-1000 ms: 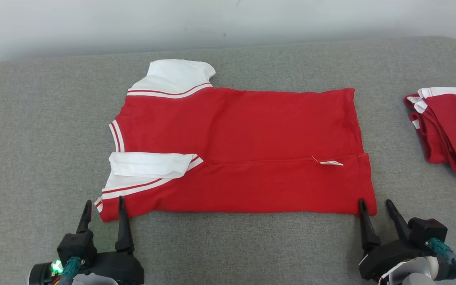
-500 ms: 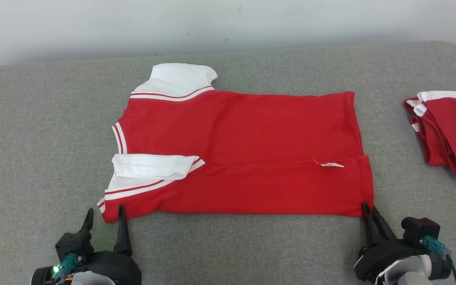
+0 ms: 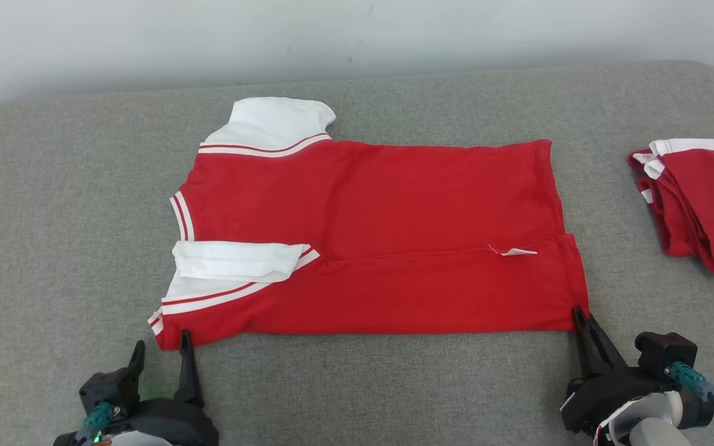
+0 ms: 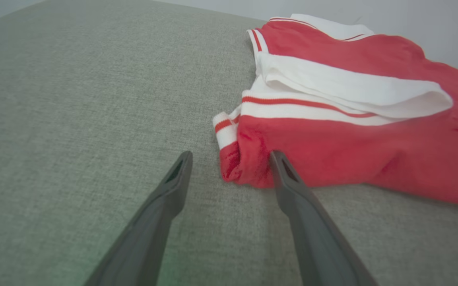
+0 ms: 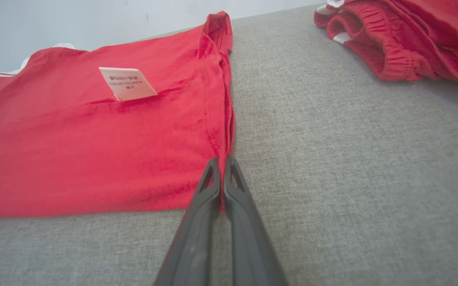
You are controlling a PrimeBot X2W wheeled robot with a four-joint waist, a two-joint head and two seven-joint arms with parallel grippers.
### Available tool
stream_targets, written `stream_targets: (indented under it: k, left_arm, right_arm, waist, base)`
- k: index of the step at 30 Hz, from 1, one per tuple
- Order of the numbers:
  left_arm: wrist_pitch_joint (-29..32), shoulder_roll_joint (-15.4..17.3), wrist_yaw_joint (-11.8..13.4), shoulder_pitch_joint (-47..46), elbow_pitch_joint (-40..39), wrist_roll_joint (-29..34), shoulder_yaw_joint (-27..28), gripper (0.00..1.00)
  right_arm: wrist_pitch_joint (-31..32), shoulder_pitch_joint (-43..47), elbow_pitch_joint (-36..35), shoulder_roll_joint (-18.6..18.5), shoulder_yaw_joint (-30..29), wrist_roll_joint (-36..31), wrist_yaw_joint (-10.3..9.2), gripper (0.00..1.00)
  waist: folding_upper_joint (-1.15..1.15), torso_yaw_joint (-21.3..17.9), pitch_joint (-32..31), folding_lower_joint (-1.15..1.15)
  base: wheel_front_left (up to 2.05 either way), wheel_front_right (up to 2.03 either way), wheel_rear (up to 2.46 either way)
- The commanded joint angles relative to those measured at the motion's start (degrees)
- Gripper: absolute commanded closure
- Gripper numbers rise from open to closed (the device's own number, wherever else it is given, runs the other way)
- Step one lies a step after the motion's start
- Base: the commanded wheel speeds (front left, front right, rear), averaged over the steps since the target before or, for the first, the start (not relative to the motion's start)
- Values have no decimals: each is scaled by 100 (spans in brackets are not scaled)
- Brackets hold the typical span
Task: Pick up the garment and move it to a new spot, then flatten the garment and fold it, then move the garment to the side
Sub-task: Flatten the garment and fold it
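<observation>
Red shirt (image 3: 369, 248), white-sleeved, lies flat in the middle of the grey cushion (image 3: 53, 217), near long edge folded in. I judge we're mid-fold. My right gripper (image 3: 582, 316) pinches the near right hem corner. My left gripper (image 3: 162, 339) is spread astride the near left corner and must clamp it next. The care label (image 5: 127, 83) has print too small to read.

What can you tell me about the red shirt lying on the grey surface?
The red shirt, seemingly knit, lies flat on the grey surface, with white red-striped sleeves; its near side is folded inward, showing a white label. The right gripper is shut on its near hem corner; the open left gripper stands at its near sleeve corner.
</observation>
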Motion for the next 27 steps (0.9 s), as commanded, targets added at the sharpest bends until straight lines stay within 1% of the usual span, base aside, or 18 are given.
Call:
stream_targets:
  k: [1,4,5,6,7,9,10,11,15,21,26,27]
  left_arm:
    - [-17,1,-4,-84,76,-50,-3,0]
    - [-16,0,-28,-182,257,-105,-55,0]
    - [-16,1,-23,-197,333,-143,-61,24]
    - [-16,1,-29,-223,392,-149,-80,49]
    - [-16,0,-48,-248,472,-163,-109,53]
    - [-15,-1,-51,-318,609,-217,-137,79]
    - [-15,0,-61,-352,668,-242,-145,96]
    - [-15,-1,-71,-378,711,-268,-147,100]
    - [-15,0,-82,-453,646,-256,-102,100]
    - [-16,0,-118,-257,449,-259,-28,100]
    - [-16,2,-154,72,398,-296,-70,100]
    - [-16,3,-170,225,400,-305,-95,100]
  right_arm:
    - [-1,-23,-32,-49,13,31,-16,100]
    - [-1,-8,-53,-86,37,7,-16,100]
    - [-1,-5,-55,-90,46,0,-16,100]
    - [-1,0,-58,-91,51,0,-16,100]
    - [-1,2,-60,-94,56,0,-16,100]
    - [-1,7,-58,-95,72,-6,-16,100]
    - [-1,3,-55,-91,82,-7,-16,100]
    - [-1,-7,-51,-83,93,-6,-16,100]
    - [-1,-54,-25,-45,130,43,-16,100]
    - [-1,-34,18,-55,104,70,-16,100]
    - [-1,127,80,-47,101,72,-16,100]
    - [-1,204,111,-32,129,78,-16,100]
  waist:
    - [0,-13,10,0]
    - [0,-21,8,0]
    - [0,-26,0,0]
    - [0,-30,-7,0]
    - [0,-33,-13,0]
    - [0,-36,-23,0]
    - [0,-36,-23,0]
    - [0,-36,-21,0]
    - [0,-35,0,0]
    - [0,-29,-79,0]
    - [0,-8,-326,0]
    - [0,1,-459,0]
  base:
    - [0,0,0]
    - [0,0,0]
    - [0,0,0]
    - [0,0,0]
    - [0,0,0]
    - [0,0,0]
    - [0,0,0]
    - [0,0,0]
    - [0,0,0]
    - [0,0,0]
    - [0,0,0]
    - [0,0,0]
